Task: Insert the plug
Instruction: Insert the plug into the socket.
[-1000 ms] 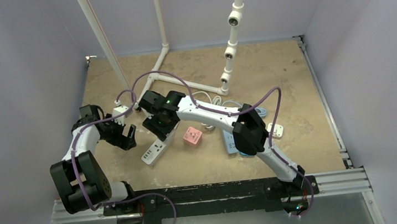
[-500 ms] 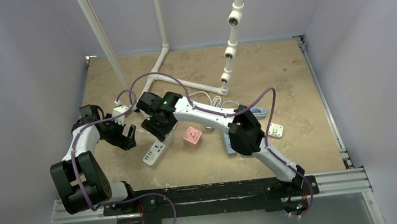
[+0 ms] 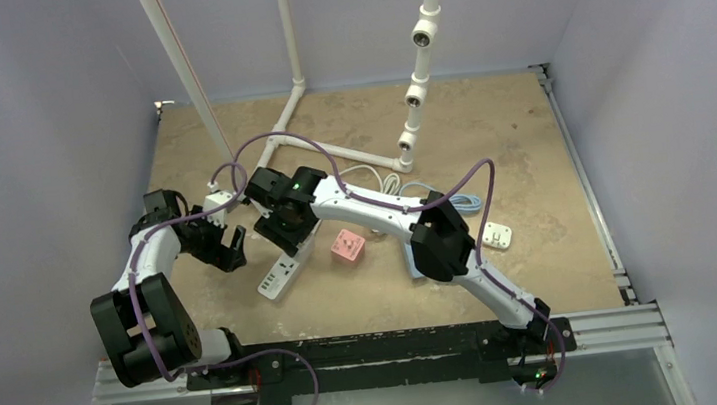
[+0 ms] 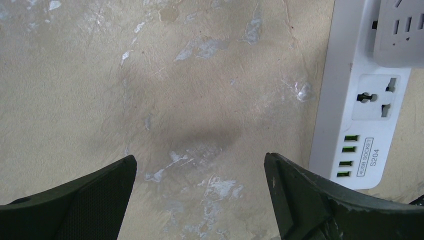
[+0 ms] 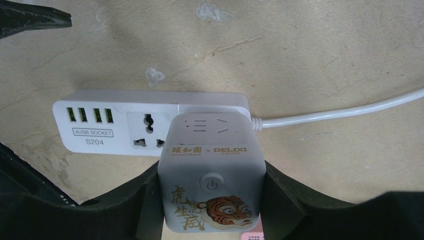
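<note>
Shifting slightly left, we held cube plug (image 5: 212, 150) clamped in right pincer (image 5: 212, 202) over power strip (image 5: 95, 125); left pincer (image 4: 200, 195) apart.

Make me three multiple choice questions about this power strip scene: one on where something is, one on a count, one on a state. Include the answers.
1. Where is the pink cube?
A) Right of the power strip in the top view
B) On top of the strip
C) Against the back wall

2. How many green USB ports does the strip have?
A) Two
B) Four
C) Six

3. What is the right gripper doing?
A) Open, empty
B) Shut on the tiger-printed cube socket
C) Shut on the pink cube

Answers: 1 A, it lies beside the strip, apart from it. 2 B, four green slots sit in a row. 3 B, both fingers press the cube's sides.
</note>
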Available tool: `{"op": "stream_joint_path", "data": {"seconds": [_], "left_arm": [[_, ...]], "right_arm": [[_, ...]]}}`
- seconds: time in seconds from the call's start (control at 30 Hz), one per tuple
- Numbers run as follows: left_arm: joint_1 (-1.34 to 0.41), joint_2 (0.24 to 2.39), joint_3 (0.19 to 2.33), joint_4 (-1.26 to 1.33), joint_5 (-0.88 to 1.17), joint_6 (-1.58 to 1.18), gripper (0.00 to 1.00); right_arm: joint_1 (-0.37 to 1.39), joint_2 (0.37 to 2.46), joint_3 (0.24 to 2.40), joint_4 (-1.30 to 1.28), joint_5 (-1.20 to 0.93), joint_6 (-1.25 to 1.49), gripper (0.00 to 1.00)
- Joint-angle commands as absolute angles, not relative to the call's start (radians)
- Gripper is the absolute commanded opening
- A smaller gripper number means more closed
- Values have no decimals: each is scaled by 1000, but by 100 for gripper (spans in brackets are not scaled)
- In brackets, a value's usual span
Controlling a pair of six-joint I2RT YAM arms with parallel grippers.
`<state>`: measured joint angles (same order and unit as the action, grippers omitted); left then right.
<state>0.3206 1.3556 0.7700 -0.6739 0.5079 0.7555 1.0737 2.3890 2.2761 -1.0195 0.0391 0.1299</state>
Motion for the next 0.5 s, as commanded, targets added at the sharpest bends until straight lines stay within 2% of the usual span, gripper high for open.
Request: {"op": "stream_joint_path", "data": {"seconds": [0.0,0.47], "left_arm": [[326,1334,761,-683,539,797,98],[325,1326,794,-722,575,798,98]], "right_arm": [[1088,2398,2169,-982,2,133,0],[1080,2362,1932,-911,-113,129,0]]}}
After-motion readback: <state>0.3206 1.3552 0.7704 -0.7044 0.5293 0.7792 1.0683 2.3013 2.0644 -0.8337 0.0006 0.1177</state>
